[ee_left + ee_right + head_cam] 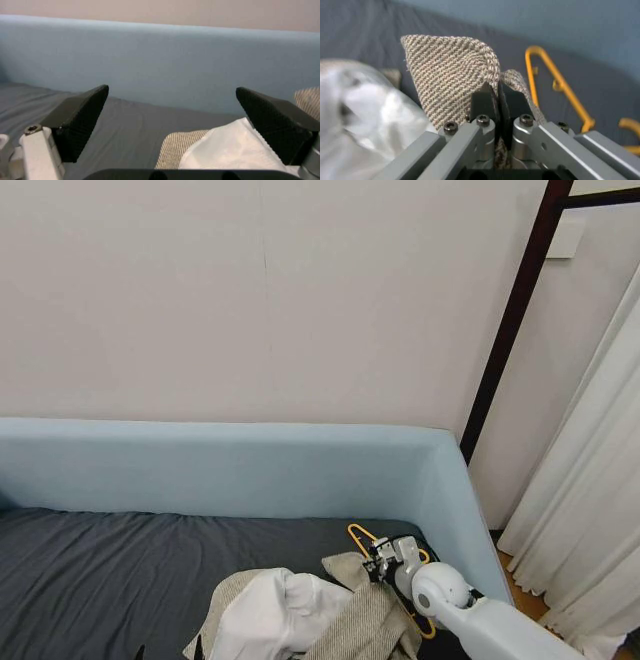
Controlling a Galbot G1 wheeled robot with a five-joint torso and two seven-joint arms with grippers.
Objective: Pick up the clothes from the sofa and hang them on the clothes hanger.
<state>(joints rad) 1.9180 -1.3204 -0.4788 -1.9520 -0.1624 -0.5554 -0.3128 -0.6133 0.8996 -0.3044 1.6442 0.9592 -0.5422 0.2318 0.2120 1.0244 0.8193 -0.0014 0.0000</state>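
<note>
Head view first: I have the right claw [381, 564] down at the right end of the sofa [250, 470], close to the corner where the pale blue backrest meets the side arm. It sits on the upper edge of the woven garment [365, 625], a beige herringbone piece heaped on the dark grey seat. A white garment [275, 615] is bundled in the same heap, on the left side of the woven one. An orange hanger [360, 532] lies on the seat just beside the claw, partly under the fabric.

From the right wrist view, the claw's fingers [484, 101] are pressed together with a fold of the woven garment pinched between them, and that fold stands up above the seat.

The left wrist view shows the left claw [172, 93] spread wide and gripping nothing, hanging over the seat near the white garment, facing the backrest.

A dark clothes rack [510, 320] stands past the sofa's right end, against the wall, with a white curtain [590, 500] beside it.
</note>
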